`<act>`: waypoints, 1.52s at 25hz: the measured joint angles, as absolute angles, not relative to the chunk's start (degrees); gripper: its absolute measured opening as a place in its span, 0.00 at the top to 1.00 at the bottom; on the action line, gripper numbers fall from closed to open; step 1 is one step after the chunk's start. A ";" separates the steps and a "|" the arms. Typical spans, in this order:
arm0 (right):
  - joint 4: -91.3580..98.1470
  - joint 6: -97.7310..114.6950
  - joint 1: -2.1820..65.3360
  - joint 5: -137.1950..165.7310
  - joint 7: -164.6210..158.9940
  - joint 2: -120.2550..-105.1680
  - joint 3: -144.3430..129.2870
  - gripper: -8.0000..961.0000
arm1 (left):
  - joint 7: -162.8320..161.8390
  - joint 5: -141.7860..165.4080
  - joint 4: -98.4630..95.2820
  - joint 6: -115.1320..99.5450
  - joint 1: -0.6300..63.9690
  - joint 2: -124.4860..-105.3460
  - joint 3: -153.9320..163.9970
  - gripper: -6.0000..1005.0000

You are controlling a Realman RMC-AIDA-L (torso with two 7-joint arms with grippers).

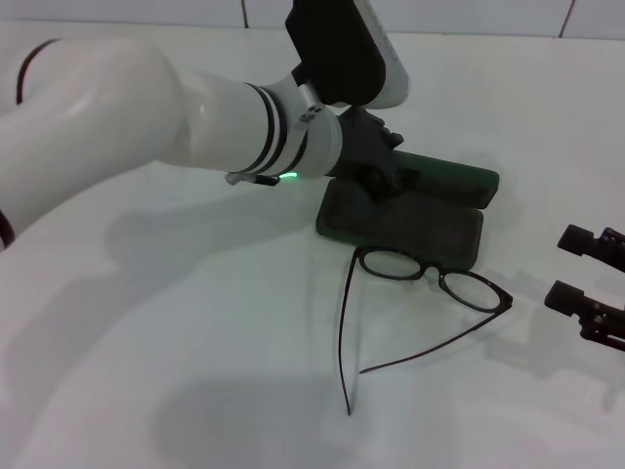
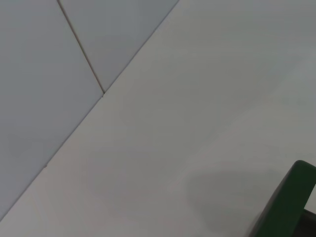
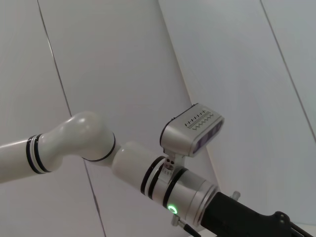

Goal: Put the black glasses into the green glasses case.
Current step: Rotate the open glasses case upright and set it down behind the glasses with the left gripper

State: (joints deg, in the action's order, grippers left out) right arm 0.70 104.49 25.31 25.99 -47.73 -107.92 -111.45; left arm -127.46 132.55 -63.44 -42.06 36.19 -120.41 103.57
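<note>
The green glasses case (image 1: 444, 182) lies open in the middle of the table, its dark-lined tray (image 1: 410, 227) toward me and its lid behind. My left gripper (image 1: 384, 174) is down at the case's left end, where lid and tray meet. One green corner of the case (image 2: 289, 207) shows in the left wrist view. Just in front of the tray, the black glasses (image 1: 431, 276) rest on the table with both temple arms unfolded toward me. My right gripper (image 1: 578, 270) hangs open at the right edge, to the right of the glasses and apart from them.
The white table (image 1: 195, 342) ends at a tiled wall (image 1: 439, 15) behind the case. My left arm (image 1: 146, 107) reaches in from the left over the table. The right wrist view shows only that arm (image 3: 163, 173) against the wall.
</note>
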 joint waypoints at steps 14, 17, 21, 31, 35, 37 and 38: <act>0.63 103.83 25.18 25.92 -47.69 -107.96 -110.82 0.21 | -133.37 132.63 -64.86 -40.81 36.11 -120.26 105.38 0.59; 0.59 103.83 24.99 25.92 -47.62 -107.98 -110.69 0.21 | -135.00 132.91 -66.09 -40.98 35.66 -120.16 105.38 0.59; 0.53 103.83 24.97 25.92 -47.58 -108.00 -110.65 0.21 | -139.01 136.96 -68.07 -41.00 34.33 -120.28 106.22 0.60; 0.33 103.72 25.31 25.93 -47.44 -108.02 -110.65 0.21 | -149.41 144.84 -69.94 -40.65 33.17 -120.40 109.78 0.60; 0.72 103.21 25.22 25.93 -47.41 -108.08 -110.65 0.21 | -150.23 144.84 -69.95 -40.59 32.95 -120.41 109.86 0.60; 0.76 103.16 25.16 25.93 -47.41 -108.12 -110.65 0.21 | -150.59 144.85 -69.74 -40.59 32.86 -120.41 109.86 0.60; 0.77 103.14 25.15 25.93 -47.43 -108.15 -110.65 0.21 | -150.90 144.85 -69.67 -40.59 32.86 -120.41 109.86 0.60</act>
State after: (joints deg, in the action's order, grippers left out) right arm 0.77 103.14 25.15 25.93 -47.43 -108.15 -110.65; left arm -150.90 144.85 -69.67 -40.60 32.86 -120.41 109.86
